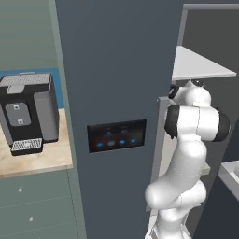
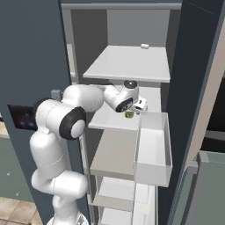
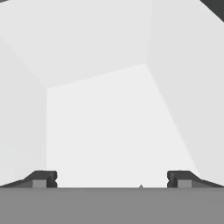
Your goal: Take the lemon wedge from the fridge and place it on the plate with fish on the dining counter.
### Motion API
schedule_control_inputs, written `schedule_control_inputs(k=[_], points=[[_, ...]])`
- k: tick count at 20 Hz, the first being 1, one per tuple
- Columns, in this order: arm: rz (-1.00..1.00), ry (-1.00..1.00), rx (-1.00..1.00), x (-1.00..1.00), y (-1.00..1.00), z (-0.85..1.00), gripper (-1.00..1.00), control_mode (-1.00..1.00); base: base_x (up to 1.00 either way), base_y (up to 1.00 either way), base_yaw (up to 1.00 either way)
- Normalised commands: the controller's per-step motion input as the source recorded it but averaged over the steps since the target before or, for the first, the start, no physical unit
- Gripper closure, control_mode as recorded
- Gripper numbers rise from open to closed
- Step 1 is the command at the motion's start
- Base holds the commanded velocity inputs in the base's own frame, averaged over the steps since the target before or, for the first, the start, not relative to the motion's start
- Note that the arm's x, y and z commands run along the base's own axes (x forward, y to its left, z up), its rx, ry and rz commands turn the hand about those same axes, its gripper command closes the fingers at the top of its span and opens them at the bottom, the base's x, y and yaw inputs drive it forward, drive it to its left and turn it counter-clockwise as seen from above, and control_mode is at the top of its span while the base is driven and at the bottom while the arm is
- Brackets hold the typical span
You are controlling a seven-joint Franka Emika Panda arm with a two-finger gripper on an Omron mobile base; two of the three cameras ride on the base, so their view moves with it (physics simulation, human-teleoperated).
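The dark slate-grey fridge [image 1: 116, 70] stands open, its door panel [image 1: 116, 135] lit with small blue lights. My arm reaches in over the middle white shelf [image 2: 110, 118]. A small yellow-green lemon wedge [image 2: 129, 114] lies on that shelf, right under my gripper [image 2: 132, 110]. In the hand view my gripper [image 3: 112, 179] is open, its dark fingertips [image 3: 43, 178] set wide apart with the bare inside of a white bin between them. The lemon wedge is hidden below the hand view's edge. The blue plate, the fish and the dining counter are out of view.
A white drawer bin [image 2: 151, 149] juts out of the fridge just right of and below my hand. An upper shelf [image 2: 132, 63] hangs close above the wrist. A black coffee machine [image 1: 28, 109] sits on the wooden top [image 1: 42, 161] to the fridge's left.
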Motion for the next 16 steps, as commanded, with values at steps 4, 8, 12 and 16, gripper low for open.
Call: schedule_control_inputs(k=[4,8,12,16], points=[[0.00,-0.05,-0.02,-0.10,0.09,0.00,-1.00,-1.00,0.00,0.00,0.00],[0.00,0.00,0.00,0.00,0.01,0.00,-1.00,-1.00,0.00,0.00,0.00],[-0.02,0.00,0.00,-0.11,-0.12,-0.03,-1.00,-1.00,0.00,0.00,0.00],[-0.01,0.00,0.00,-0.13,-0.01,0.00,-1.00,-1.00,0.00,0.00,0.00]])
